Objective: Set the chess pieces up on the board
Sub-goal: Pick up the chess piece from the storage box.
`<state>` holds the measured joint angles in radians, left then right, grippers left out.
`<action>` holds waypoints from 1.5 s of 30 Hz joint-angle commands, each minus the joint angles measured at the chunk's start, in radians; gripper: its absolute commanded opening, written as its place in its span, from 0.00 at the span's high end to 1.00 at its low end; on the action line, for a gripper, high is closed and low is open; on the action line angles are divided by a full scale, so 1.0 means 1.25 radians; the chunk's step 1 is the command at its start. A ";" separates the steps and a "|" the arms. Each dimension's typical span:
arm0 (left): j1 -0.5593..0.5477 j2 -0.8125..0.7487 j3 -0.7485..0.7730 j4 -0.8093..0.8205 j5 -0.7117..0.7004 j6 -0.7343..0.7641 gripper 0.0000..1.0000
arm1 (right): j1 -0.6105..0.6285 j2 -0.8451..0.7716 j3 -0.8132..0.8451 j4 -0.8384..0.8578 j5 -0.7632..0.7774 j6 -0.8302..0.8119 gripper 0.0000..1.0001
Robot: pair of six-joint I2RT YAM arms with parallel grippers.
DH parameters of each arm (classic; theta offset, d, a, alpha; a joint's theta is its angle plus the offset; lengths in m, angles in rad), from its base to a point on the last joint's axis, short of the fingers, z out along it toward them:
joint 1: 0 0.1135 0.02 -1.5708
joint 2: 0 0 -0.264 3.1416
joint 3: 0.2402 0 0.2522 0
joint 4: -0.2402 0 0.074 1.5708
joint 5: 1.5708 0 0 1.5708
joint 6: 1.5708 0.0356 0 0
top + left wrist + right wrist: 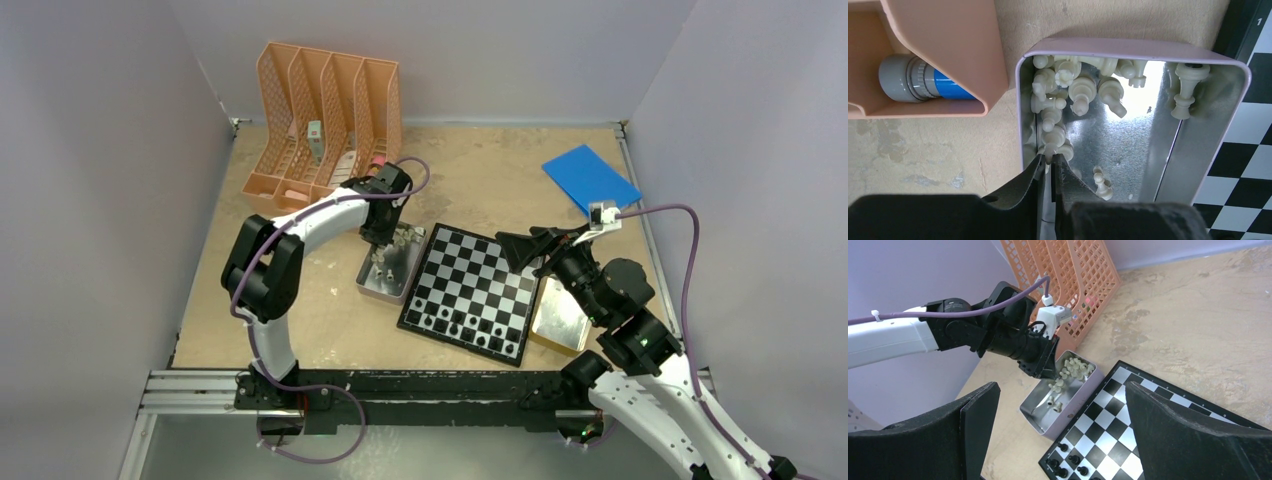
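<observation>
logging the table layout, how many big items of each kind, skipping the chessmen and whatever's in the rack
metal tins: 2
chessboard: 1
peach file rack: 1
blue sheet: 1
total: 5

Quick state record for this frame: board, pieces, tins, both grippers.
board: black pieces on its near rows, rest bare
white pieces: heaped in the tin left of board
left gripper: inside that tin, fingers nearly together at a white piece, grip unclear
right gripper: open wide, by board's far right corner
second tin: right of board, partly under right arm
</observation>
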<state>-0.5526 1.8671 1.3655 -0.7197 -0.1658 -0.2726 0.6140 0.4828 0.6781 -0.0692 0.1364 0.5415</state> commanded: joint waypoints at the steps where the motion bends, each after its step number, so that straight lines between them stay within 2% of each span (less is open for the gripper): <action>1: -0.004 -0.011 0.032 0.003 -0.006 0.014 0.93 | -0.004 -0.008 -0.004 0.035 -0.013 -0.014 0.02; 5: -0.004 -0.024 0.028 -0.003 0.008 0.016 1.00 | -0.004 -0.001 -0.004 0.037 -0.014 -0.014 0.02; 25: -0.008 -0.130 0.032 -0.029 0.078 0.025 1.00 | -0.004 0.049 0.029 0.021 0.007 -0.005 0.03; 34: -0.027 -0.111 0.125 -0.058 0.102 0.027 1.00 | -0.004 0.056 0.031 0.015 0.019 0.006 0.04; 45: -0.104 -0.024 0.282 -0.096 0.102 0.012 1.00 | -0.004 0.040 0.050 -0.034 0.046 0.009 0.03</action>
<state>-0.6487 1.7878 1.6299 -0.8154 -0.0544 -0.2653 0.6140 0.5549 0.6899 -0.1005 0.1574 0.5491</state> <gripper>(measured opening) 0.009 0.966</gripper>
